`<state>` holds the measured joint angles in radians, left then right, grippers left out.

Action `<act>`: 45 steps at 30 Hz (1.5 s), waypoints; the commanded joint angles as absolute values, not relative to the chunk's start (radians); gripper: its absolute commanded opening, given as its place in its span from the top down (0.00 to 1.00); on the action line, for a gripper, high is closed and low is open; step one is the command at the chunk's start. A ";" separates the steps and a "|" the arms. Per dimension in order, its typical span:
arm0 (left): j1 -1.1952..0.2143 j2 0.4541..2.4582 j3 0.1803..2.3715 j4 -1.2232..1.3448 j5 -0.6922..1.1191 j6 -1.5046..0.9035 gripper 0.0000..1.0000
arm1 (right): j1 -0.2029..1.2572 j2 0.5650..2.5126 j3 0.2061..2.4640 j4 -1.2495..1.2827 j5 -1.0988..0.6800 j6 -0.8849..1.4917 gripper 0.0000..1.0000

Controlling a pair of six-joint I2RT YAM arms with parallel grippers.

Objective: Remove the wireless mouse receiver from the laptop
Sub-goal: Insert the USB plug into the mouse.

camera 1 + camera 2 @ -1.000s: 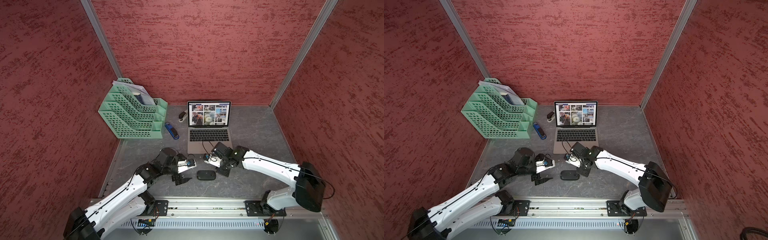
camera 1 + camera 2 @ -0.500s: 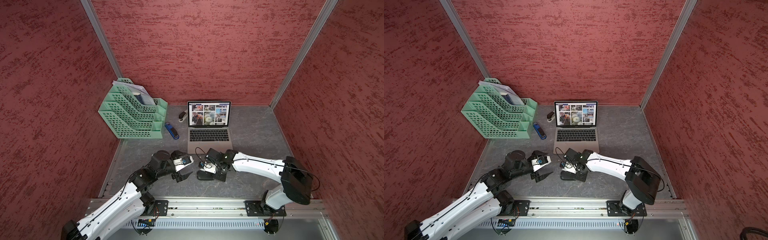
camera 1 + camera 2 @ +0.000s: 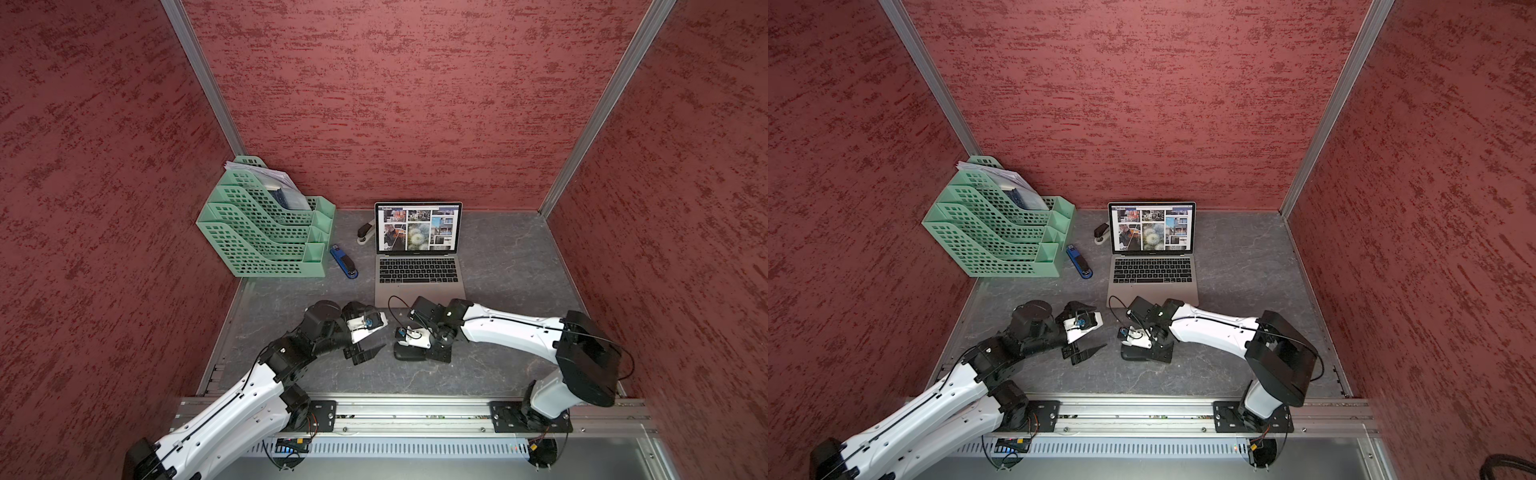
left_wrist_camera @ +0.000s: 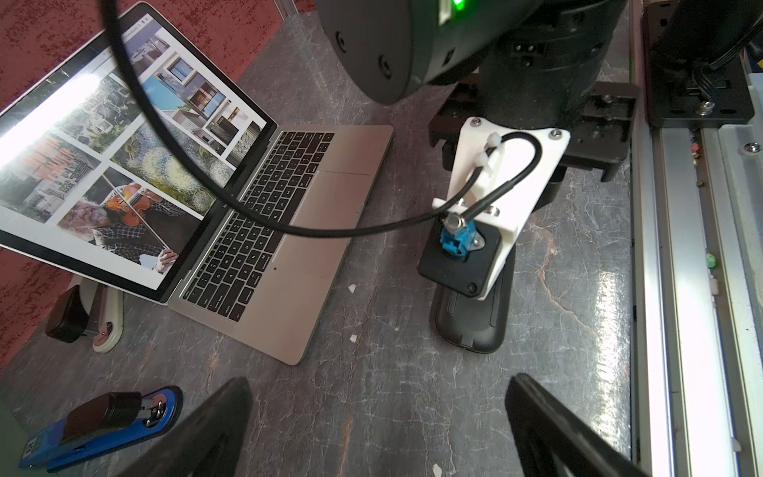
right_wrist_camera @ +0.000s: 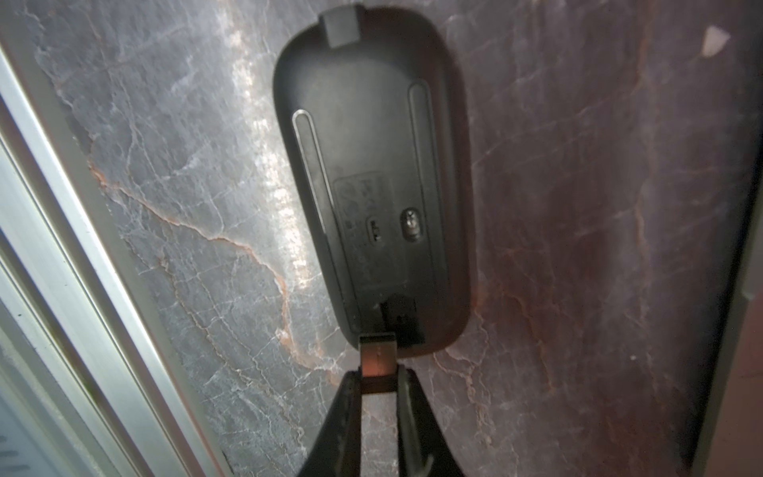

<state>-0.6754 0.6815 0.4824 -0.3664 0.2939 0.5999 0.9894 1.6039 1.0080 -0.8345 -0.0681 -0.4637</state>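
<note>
Swung over the mouse [image 5: 363, 165], right gripper [image 5: 377, 373] pinches the wireless mouse receiver [image 5: 376, 351]: square it to the slot [image 5: 402, 320]; left gripper [image 4: 371, 404] gapes wide.

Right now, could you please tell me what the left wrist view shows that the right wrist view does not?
Only the left wrist view: the laptop, the blue stapler and the open left hand. Only the right wrist view: the wireless mouse receiver pinched in the right hand, close to one end of the black mouse. Both: the black mouse and the grey table.
</note>
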 commanded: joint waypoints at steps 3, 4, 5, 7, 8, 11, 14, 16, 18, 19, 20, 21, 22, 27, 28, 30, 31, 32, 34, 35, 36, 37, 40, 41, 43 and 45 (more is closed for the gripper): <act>-0.678 0.680 0.478 -0.367 0.312 0.611 0.00 | 0.999 1.636 1.042 -0.804 -0.082 -0.538 1.00; -0.677 0.679 0.478 -0.368 0.313 0.612 0.00 | 0.999 1.642 1.047 -0.805 -0.078 -0.544 1.00; -0.678 0.679 0.478 -0.368 0.312 0.611 0.00 | 0.999 1.647 1.051 -0.807 -0.075 -0.547 1.00; -0.678 0.678 0.478 -0.369 0.313 0.612 0.00 | 0.998 1.652 1.059 -0.809 -0.068 -0.554 1.00; -0.678 0.678 0.477 -0.370 0.312 0.611 0.00 | 0.998 1.654 1.061 -0.810 -0.065 -0.557 1.00; -0.677 0.678 0.479 -0.373 0.313 0.613 0.00 | 0.996 1.654 1.064 -0.810 -0.058 -0.558 1.00; -0.678 0.676 0.478 -0.374 0.313 0.615 0.00 | 0.996 1.654 1.065 -0.812 -0.054 -0.562 1.00; -0.678 0.676 0.478 -0.376 0.310 0.618 0.00 | 0.995 1.654 1.063 -0.816 -0.051 -0.563 1.00; -0.678 0.676 0.480 -0.381 0.307 0.626 0.00 | 0.994 1.652 1.062 -0.821 -0.047 -0.566 1.00; -0.678 0.675 0.479 -0.385 0.306 0.631 0.00 | 0.994 1.652 1.062 -0.823 -0.045 -0.566 1.00; -0.677 0.675 0.479 -0.386 0.305 0.634 0.00 | 0.991 1.649 1.060 -0.826 -0.042 -0.566 1.00; -0.677 0.672 0.476 -0.389 0.304 0.634 0.00 | 0.989 1.647 1.060 -0.828 -0.039 -0.566 1.00; -0.674 0.670 0.475 -0.393 0.307 0.635 0.00 | 0.987 1.644 1.059 -0.829 -0.036 -0.566 1.00; -0.675 0.660 0.470 -0.404 0.310 0.634 0.00 | 0.970 1.632 1.061 -0.835 -0.031 -0.569 1.00; -0.674 0.659 0.470 -0.401 0.308 0.634 0.00 | 0.969 1.632 1.062 -0.837 -0.031 -0.569 1.00; -0.675 0.657 0.469 -0.402 0.308 0.635 0.00 | 0.965 1.633 1.062 -0.840 -0.030 -0.571 1.00; -0.675 0.657 0.468 -0.403 0.308 0.636 0.00 | 0.965 1.633 1.062 -0.841 -0.030 -0.572 1.00; -0.674 0.658 0.469 -0.403 0.309 0.638 0.00 | 0.963 1.633 1.062 -0.843 -0.029 -0.571 1.00; -0.673 0.657 0.469 -0.404 0.310 0.637 0.00 | 0.961 1.633 1.063 -0.844 -0.026 -0.571 1.00; -0.674 0.657 0.468 -0.403 0.312 0.637 0.00 | 0.960 1.632 1.062 -0.845 -0.026 -0.570 1.00; -0.673 0.656 0.469 -0.403 0.313 0.637 0.00 | 0.960 1.632 1.063 -0.844 -0.026 -0.569 1.00; -0.673 0.657 0.468 -0.403 0.313 0.637 0.00 | 0.959 1.632 1.062 -0.844 -0.027 -0.568 1.00; -0.673 0.655 0.468 -0.404 0.312 0.638 0.00 | 0.959 1.633 1.064 -0.843 -0.030 -0.566 1.00; -0.674 0.655 0.468 -0.405 0.310 0.637 0.00 | 0.960 1.633 1.065 -0.844 -0.029 -0.566 1.00; -0.673 0.655 0.468 -0.404 0.310 0.638 0.00 | 0.960 1.635 1.069 -0.844 -0.033 -0.564 1.00; -0.673 0.654 0.467 -0.405 0.310 0.638 0.00 | 0.960 1.639 1.074 -0.844 -0.036 -0.564 1.00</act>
<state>-0.6750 0.6636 0.4767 -0.3969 0.2939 0.6258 0.9646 1.6478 1.0409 -0.8345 -0.0422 -0.5617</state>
